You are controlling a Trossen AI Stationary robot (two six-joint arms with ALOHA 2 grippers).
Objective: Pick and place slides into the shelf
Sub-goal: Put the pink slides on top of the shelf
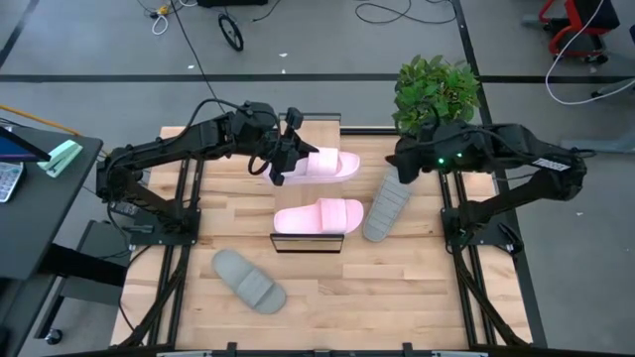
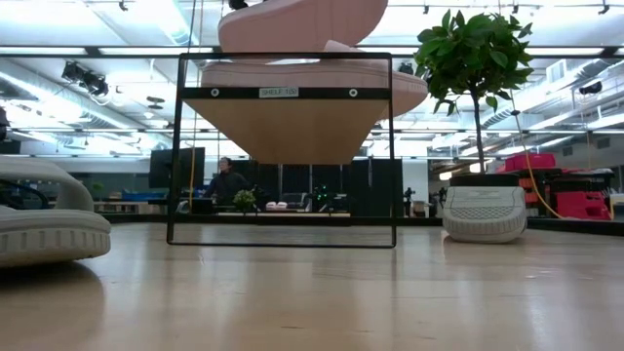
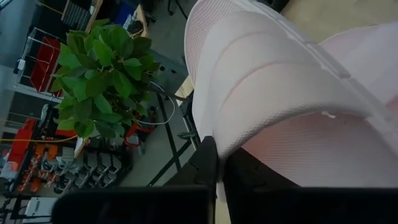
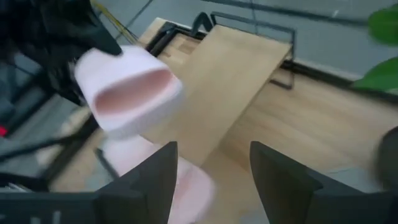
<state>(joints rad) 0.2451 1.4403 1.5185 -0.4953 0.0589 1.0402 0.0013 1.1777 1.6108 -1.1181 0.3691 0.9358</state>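
My left gripper [image 1: 283,164] is shut on a pale pink slide [image 1: 322,165], held in the air over the far half of the shelf [image 1: 308,134]. In the low view this slide [image 2: 292,24] hangs above a second pink slide [image 2: 312,83], which lies sole down on the shelf's plank top [image 1: 317,216]. One grey slide [image 1: 387,206] lies on the table right of the shelf, and another [image 1: 248,280] lies near the front left. My right gripper [image 1: 405,171] is open [image 4: 214,168], hovering over the far end of the right grey slide. My left gripper pinches the pink slide by the edge of its strap, near the slide's middle. The fingers come from the table's left, along the slide. The slide is lifted clear of the shelf, roughly level, its length running left to right.
A potted plant [image 1: 437,89] stands at the table's far right corner, close behind my right arm. The shelf's thin black frame [image 2: 283,146] stands mid-table. Bare wooden tabletop [image 1: 397,297] stretches along the near edge. A person [image 2: 226,183] is far off in the room.
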